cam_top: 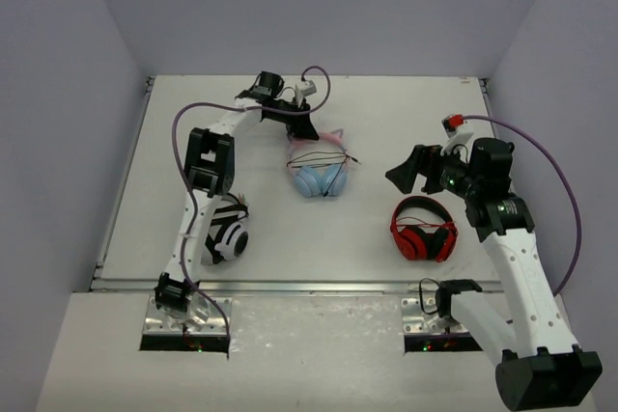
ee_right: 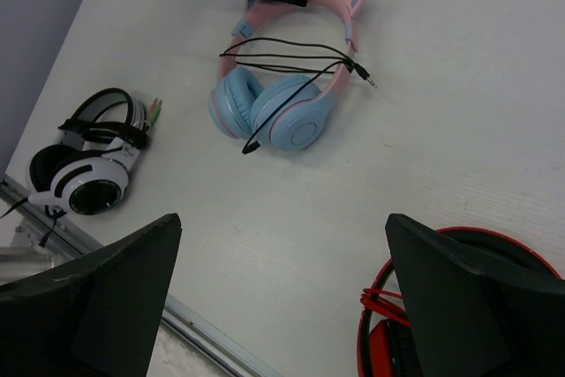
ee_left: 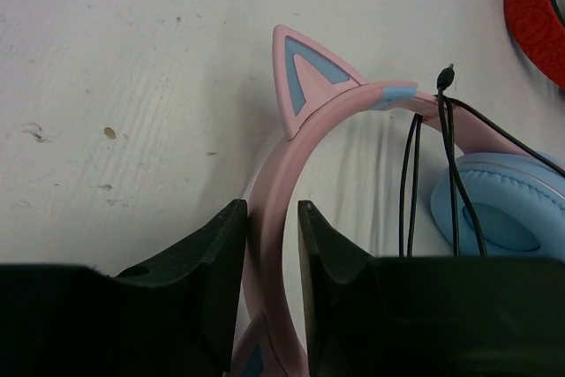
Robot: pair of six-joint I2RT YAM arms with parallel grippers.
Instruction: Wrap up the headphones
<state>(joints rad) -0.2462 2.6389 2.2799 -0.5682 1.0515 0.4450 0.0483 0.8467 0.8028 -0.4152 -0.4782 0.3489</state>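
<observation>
- The headphones (cam_top: 319, 176) lay flat on the white table (cam_top: 406, 103), about mid-table and a little to the left. The pink headband pointed to the far side and the two light blue earcups to the near side.
- The left gripper (cam_top: 301, 125) was at the far end of the headphones, down over the headband beside one cat ear.
- In the left wrist view, the left gripper (ee_left: 269, 211) had one black finger (ee_left: 212, 249) on each side of the pink band, which ran up between them. The headphones (ee_left: 494, 209) stretched away to the right.
- Both fingers sat close against the band. I could not tell whether they were pressing on it or only resting alongside it.
- The thin black cable (ee_right: 282, 55) ran in loose loops across the gap between the headband and the earcups. Its plug (ee_right: 371, 83) lay on the table just right of the band, and its other end trailed off the near edge of an earcup.
- The right gripper (cam_top: 404, 173) was up off the table, right of the headphones and well apart from them, with its jaws spread wide and nothing between them.
- The red-and-black headphones (cam_top: 423, 231) lay near the right gripper on its near side.
- The black-and-white headphones (cam_top: 227, 229) lay at the near left, beside the left arm.
</observation>
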